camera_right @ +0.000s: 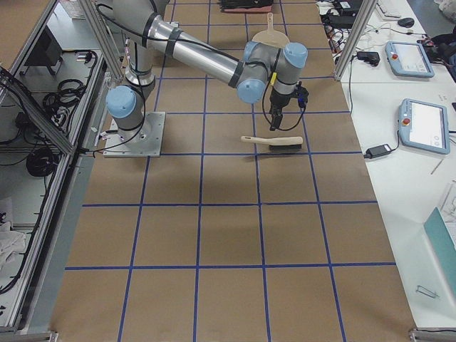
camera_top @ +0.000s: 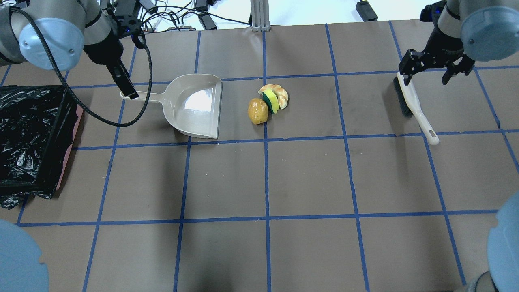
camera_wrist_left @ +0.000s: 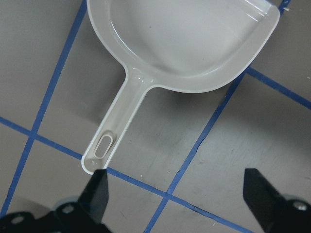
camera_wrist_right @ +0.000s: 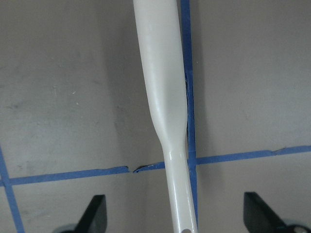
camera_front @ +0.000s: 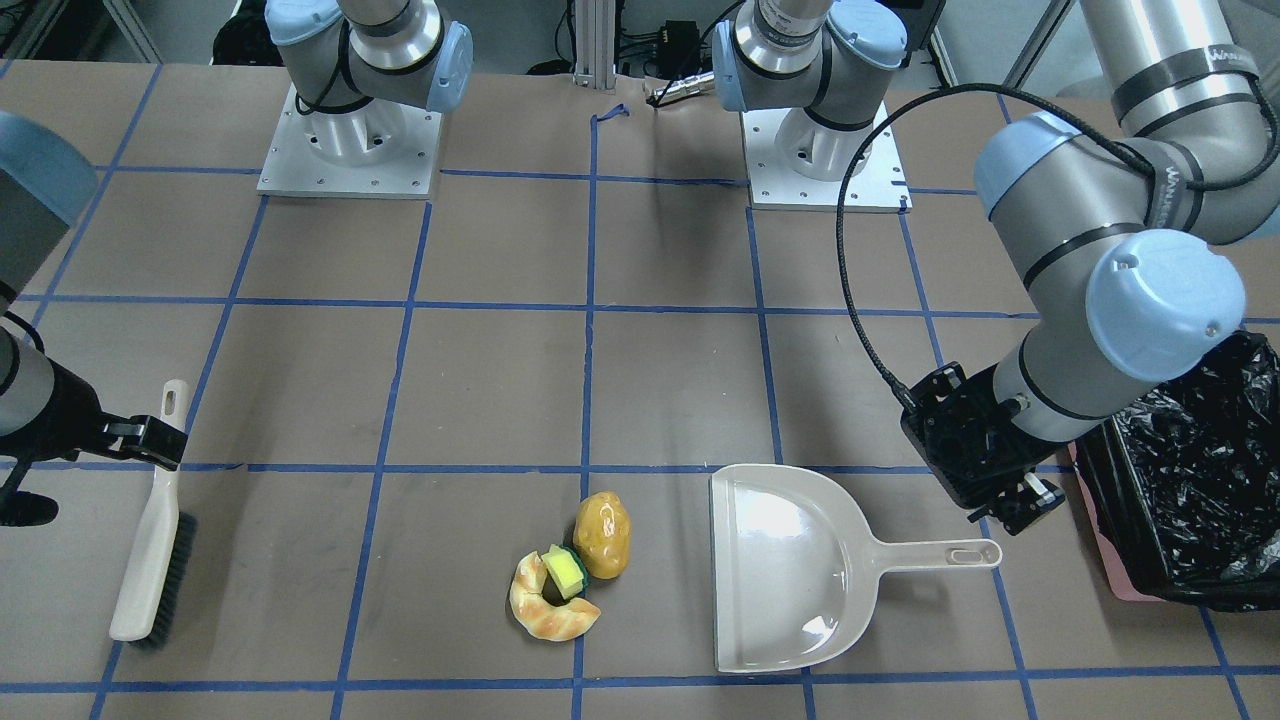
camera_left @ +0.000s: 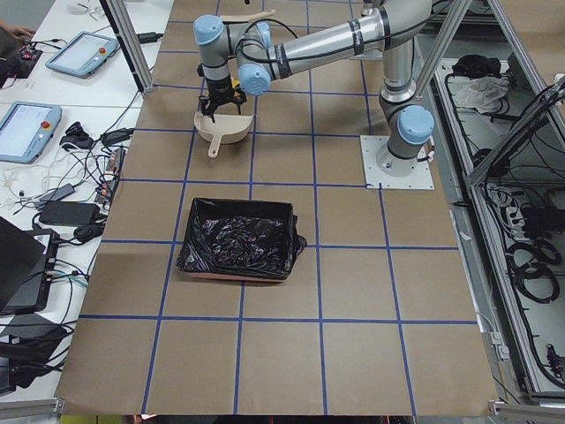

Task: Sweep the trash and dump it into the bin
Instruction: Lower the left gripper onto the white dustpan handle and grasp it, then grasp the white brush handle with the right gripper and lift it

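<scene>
beige dustpan (camera_front: 790, 570) lies flat on brown table (camera_front: 500, 380) marked with blue tape grid (camera_front: 590, 306), handle pointing away from white brush (camera_front: 148, 560), dark bristles, lying well apart. tablets (camera_right: 407, 58) on side bench.

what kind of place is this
Most likely a robotics lab: a left arm and right arm bolted to a table with a blue tape grid, teach pendants on side benches, loose cables behind.
</scene>
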